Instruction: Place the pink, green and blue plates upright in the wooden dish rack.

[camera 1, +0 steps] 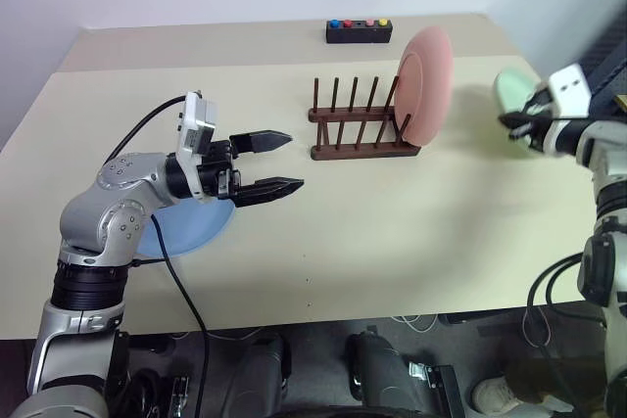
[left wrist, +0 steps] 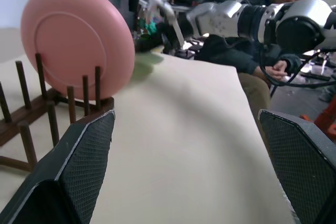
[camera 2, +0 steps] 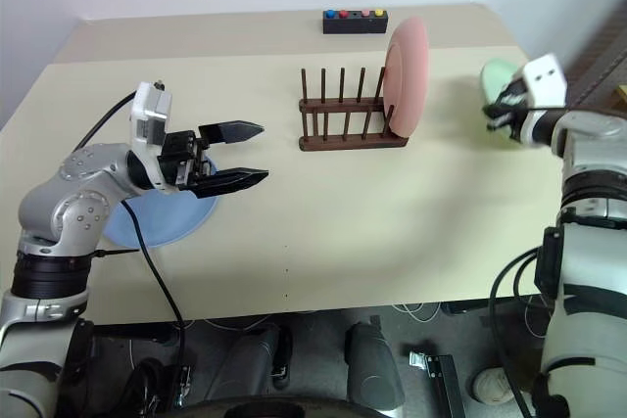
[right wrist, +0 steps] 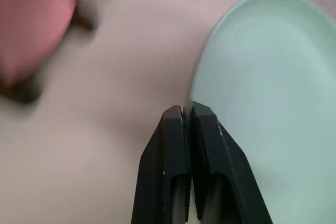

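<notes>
The pink plate stands upright at the right end of the wooden dish rack, seen close in the left wrist view as well. At the table's right edge my right gripper is shut on the rim of the green plate, which is held tilted off the table. The blue plate lies flat on the table at the left, partly hidden under my left arm. My left gripper hovers open and empty, pointing right toward the rack.
A small black box with coloured buttons sits at the table's far edge behind the rack. A person sits beyond the table's right side. Bare tabletop stretches in front of the rack.
</notes>
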